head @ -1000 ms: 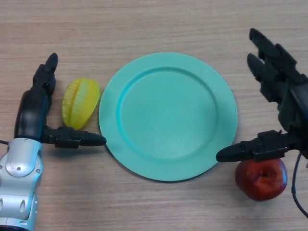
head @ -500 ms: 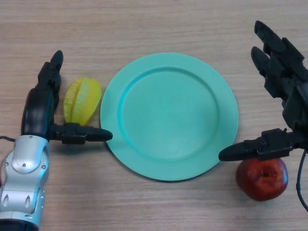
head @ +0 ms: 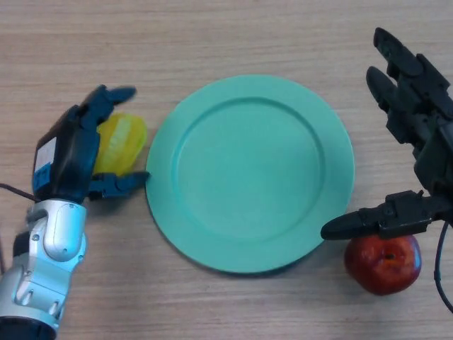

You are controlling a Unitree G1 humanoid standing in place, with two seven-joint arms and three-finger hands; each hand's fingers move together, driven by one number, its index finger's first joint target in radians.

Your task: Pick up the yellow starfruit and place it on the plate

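The yellow starfruit (head: 124, 142) lies on the wooden table just left of the teal plate (head: 248, 173), which holds nothing. My left hand (head: 67, 156) covers the fruit's left edge. Its fingers curl over the top of the fruit and its thumb (head: 120, 183) closes in under it, near the plate's rim. At the right edge of the view my right hand (head: 417, 120) is open, fingers spread, its thumb stretched out above a red apple.
A red apple (head: 382, 263) sits on the table at the lower right, close to the plate's rim and under my right thumb. Bare wooden tabletop (head: 226, 35) runs along the back.
My left hand has turned over the starfruit and its fingers have curled round it; before, they stood straight beside it. The plate has shifted slightly. The right hand has barely moved.
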